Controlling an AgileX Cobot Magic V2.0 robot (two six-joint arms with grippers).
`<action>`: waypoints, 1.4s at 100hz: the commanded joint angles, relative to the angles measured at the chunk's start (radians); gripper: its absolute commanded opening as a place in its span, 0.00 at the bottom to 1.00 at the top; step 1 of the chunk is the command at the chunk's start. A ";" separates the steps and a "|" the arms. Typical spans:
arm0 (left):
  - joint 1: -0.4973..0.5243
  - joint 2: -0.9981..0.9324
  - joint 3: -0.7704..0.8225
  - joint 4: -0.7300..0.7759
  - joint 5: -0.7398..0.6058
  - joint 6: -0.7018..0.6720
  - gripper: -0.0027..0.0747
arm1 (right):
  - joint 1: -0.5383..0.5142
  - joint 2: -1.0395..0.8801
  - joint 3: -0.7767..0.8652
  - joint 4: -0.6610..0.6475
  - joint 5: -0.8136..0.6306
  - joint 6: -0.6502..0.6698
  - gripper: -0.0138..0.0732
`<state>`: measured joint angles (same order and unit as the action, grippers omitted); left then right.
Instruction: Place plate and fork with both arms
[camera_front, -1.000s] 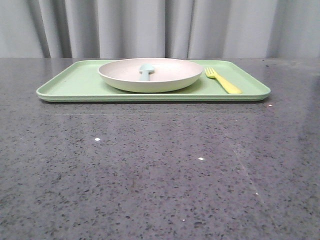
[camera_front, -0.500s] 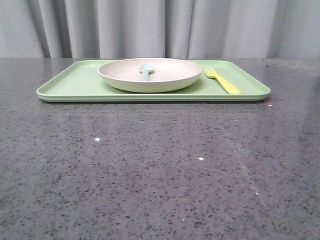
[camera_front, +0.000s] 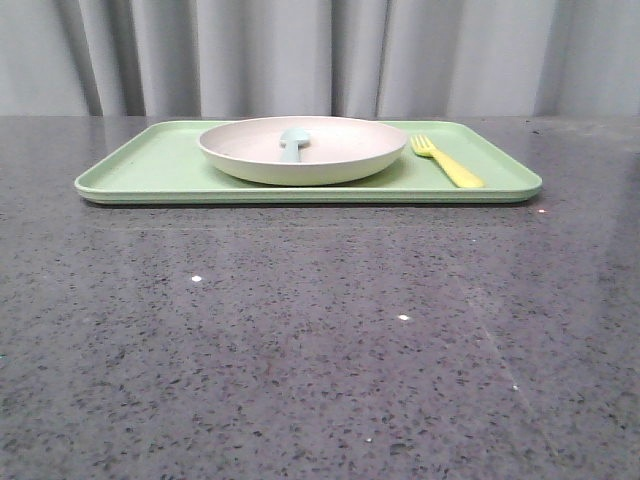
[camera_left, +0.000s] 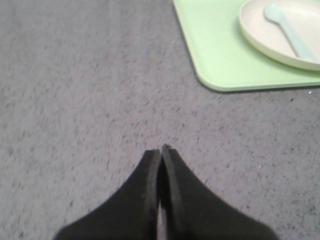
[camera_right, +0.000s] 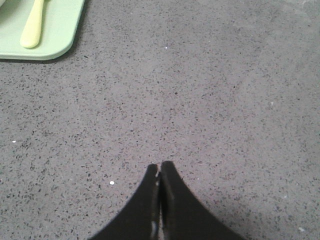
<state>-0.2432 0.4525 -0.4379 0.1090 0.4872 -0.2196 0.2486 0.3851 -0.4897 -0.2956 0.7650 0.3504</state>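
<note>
The cream-white plate (camera_front: 300, 150) sits in the middle of the light-green tray (camera_front: 140, 172) at the far side of the table; part of the plate (camera_left: 272, 35) also shows in the left wrist view. The yellow fork (camera_front: 447, 162) lies on the tray right of the plate, tines pointing away; its handle (camera_right: 33, 26) shows in the right wrist view. My left gripper (camera_left: 161, 148) is shut and empty over bare tabletop, well short of the tray's near left corner. My right gripper (camera_right: 159, 166) is shut and empty over the tabletop, away from the tray's right corner. Neither arm appears in the front view.
A pale blue utensil (camera_front: 292, 142) lies inside the plate, its bowl end (camera_left: 274, 11) visible in the left wrist view. The tabletop is grey speckled stone (camera_front: 320, 340). A grey curtain (camera_front: 320, 55) hangs behind the table.
</note>
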 joint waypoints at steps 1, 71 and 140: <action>0.000 0.001 0.011 -0.068 -0.256 0.163 0.01 | -0.008 0.005 -0.025 -0.033 -0.063 -0.010 0.02; 0.157 -0.389 0.384 -0.101 -0.468 0.234 0.01 | -0.008 0.005 -0.025 -0.033 -0.063 -0.010 0.02; 0.210 -0.487 0.449 -0.083 -0.495 0.234 0.01 | -0.008 0.005 -0.025 -0.033 -0.062 -0.010 0.02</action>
<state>-0.0355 -0.0035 -0.0009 0.0226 0.0830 0.0139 0.2486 0.3851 -0.4897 -0.2956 0.7650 0.3504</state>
